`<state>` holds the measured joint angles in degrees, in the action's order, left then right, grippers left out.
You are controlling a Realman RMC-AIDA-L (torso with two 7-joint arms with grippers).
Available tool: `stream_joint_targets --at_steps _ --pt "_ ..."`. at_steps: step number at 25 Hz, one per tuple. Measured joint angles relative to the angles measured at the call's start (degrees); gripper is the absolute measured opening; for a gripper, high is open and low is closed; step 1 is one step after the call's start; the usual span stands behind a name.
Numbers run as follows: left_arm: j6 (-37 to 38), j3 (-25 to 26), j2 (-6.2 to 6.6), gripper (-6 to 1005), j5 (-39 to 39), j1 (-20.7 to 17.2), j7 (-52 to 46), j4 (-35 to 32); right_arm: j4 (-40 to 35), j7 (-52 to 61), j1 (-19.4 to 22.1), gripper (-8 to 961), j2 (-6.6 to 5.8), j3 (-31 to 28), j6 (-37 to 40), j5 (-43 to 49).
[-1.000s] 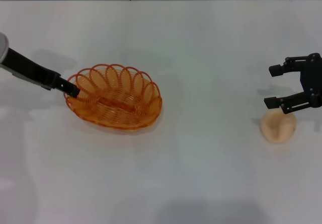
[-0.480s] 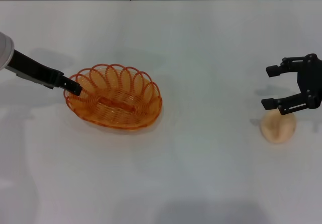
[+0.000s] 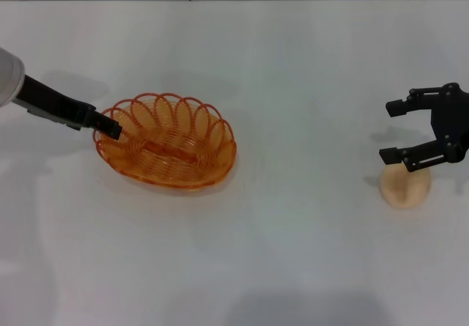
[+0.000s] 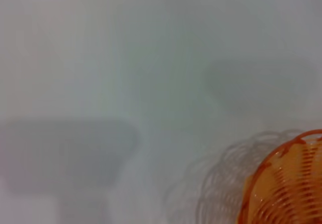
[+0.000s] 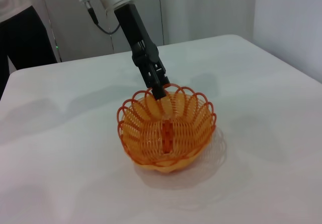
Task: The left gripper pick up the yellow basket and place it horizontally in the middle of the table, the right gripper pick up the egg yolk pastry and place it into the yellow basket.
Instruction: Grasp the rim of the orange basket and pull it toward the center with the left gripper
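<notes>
Left gripper (image 3: 111, 127): out on the left of the table, reaching in from the edge, its tip right at the looped rim on the basket's left end. From the right wrist view (image 5: 157, 90) the tip sits at the rim loops on the far side. Whether the fingers are pinching the rim or merely touching it, I cannot tell.

Yellow basket (image 3: 168, 150): resting flat on the table, left of centre, long axis running roughly left to right with a slight tilt. It shows nothing inside but its woven ribbed bottom. The left wrist view catches just one corner of it (image 4: 289, 183).

Table (image 3: 293, 253): plain white surface under everything.

Right gripper (image 3: 396, 130): over on the right side, fingers spread wide, one above the other in the head view, with a clear gap between them. It hangs just behind and above the pastry, the lower finger overlapping the pastry's top edge; contact is not clear.

Egg yolk pastry (image 3: 404, 187): sitting on the table at the far right, well apart from the basket.
</notes>
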<state>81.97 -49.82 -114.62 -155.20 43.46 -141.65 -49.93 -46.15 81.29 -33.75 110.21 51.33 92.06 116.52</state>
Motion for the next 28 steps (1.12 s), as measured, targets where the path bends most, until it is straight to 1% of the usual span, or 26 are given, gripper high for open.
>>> stream_joint_targets --at_steps 4,11,13,24,28 --pt "-1.1 -0.2 -0.15 666 -0.2 0.1 0.1 1.5 0.0 0.0 0.0 821 0.21 0.0 0.0 0.2" --pt "-1.2 -0.2 -0.41 655 -0.3 0.3 0.2 2.0 -0.2 0.0 0.1 817 0.48 0.0 0.0 0.5" --pt "-1.3 0.1 -0.42 420 0.4 0.3 0.1 2.0 -0.2 0.0 0.1 816 0.52 0.0 0.0 0.7" --pt "-0.7 0.1 -0.44 221 1.0 0.7 -0.2 2.0 -0.2 -0.6 0.1 810 0.65 -0.1 0.0 0.8" --pt "-0.7 0.1 -0.48 114 1.4 0.6 -0.3 2.0 -0.4 -0.6 0.1 808 0.53 -0.1 0.0 0.8"
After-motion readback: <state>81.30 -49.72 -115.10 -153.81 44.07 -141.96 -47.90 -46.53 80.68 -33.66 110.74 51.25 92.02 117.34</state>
